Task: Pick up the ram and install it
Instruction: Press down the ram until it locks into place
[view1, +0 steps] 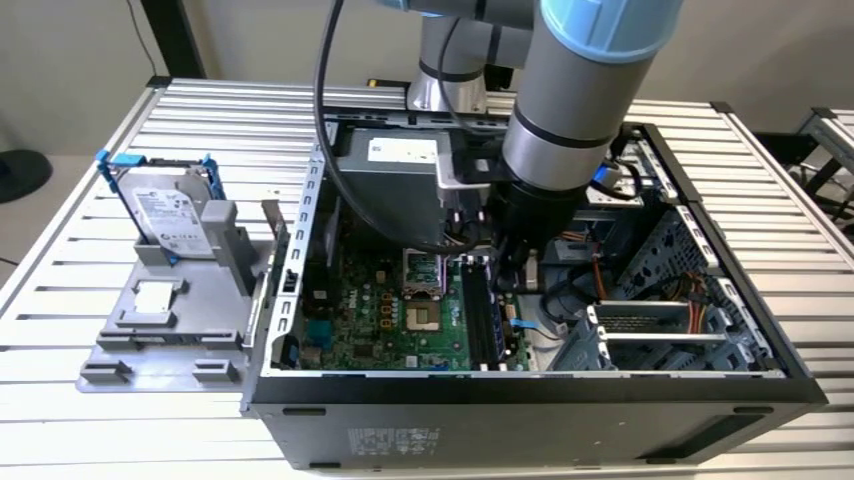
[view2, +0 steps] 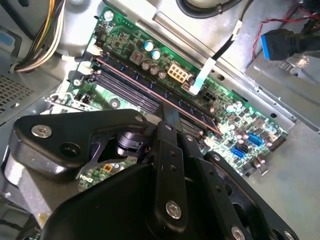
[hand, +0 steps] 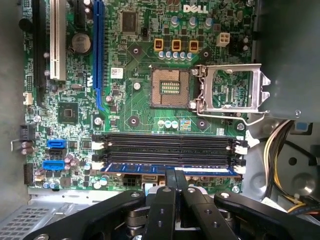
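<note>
RAM, the long thin blue circuit-board stick (hand: 170, 170), sits pinched in my hand (hand: 175, 181), long axis parallel to the long black motherboard slots (hand: 167, 147), directly over the outermost slot.

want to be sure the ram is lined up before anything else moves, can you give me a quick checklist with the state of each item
1. Ram between the gripper fingers: ok, fingers closed on its middle in the first wrist view.
2. Ram over a memory slot: ok, it lies along the slot nearest the board edge, parallel to the empty ones.
3. Ram fully seated: cannot tell.
4. White slot latches open: ok, they tilt outward at the slot ends.
5. Cables out of the slot's way: ok, they lie past the slot ends.
6. Hard drive out of the way: ok, it rests on the grey stand outside the case.
</note>
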